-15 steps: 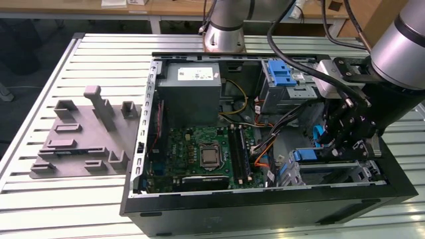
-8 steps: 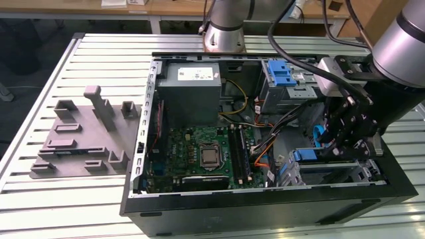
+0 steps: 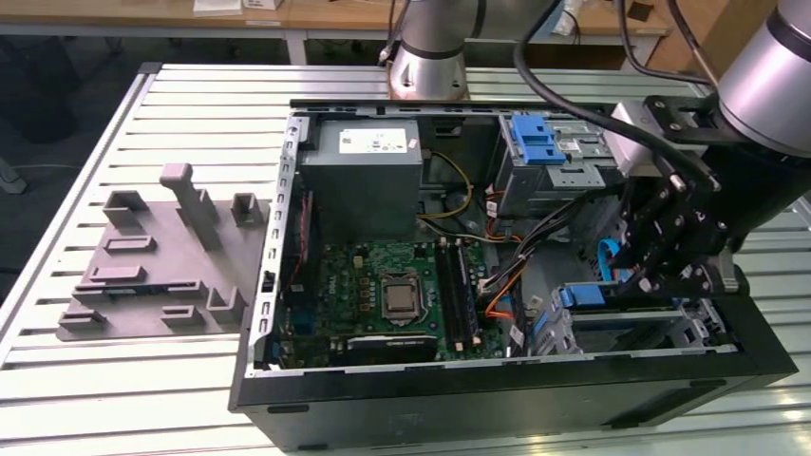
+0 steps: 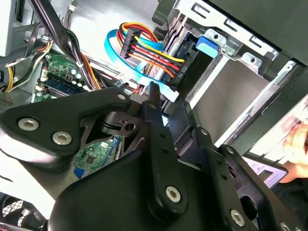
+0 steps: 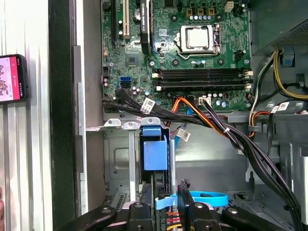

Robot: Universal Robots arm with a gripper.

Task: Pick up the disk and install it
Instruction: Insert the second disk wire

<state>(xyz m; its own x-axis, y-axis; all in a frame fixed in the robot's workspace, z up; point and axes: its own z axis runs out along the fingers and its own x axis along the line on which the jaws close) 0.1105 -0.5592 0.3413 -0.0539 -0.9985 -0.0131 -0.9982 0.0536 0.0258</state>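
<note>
- The claw point(image 3: 640, 277) is down inside the open computer case point(image 3: 507, 404), which lies on the bench point(image 3: 127, 380). It is at the near corner on the exterior view's right.
- The claw is partly open, but I cannot tell if it is grasping anything.
- The disk point(image 5: 155, 154) is in 1 slot of the grey drive cage point(image 5: 118, 163), just beside the claw. In the exterior view, its blue end point(image 3: 590, 295) shows at the cage's mouth.
- The disk stands on its thin edge, not flat. I think its long side runs along the slot, from the claw toward the green motherboard point(image 5: 192, 62). Its blue end points at the motherboard.
- What could go wrong:
- The disk could jam. If it goes in a bit tilted, its blue frame may catch on the cage wall and stick.
- The cables could get pinched. A fat black bunch of cables point(image 5: 207, 120) crosses right past the blue end. A flat blue cable point(image 5: 207, 197) loops close to the claw. A push or a pull could snag them.
- A snagged cable could tug its plug loose from the motherboard.
- The claw could bump the cage. The space around it looks tight, with metal walls close on both sides.
- The disk may look seated but not be locked in place. Then it could slide out of the slot.
</note>
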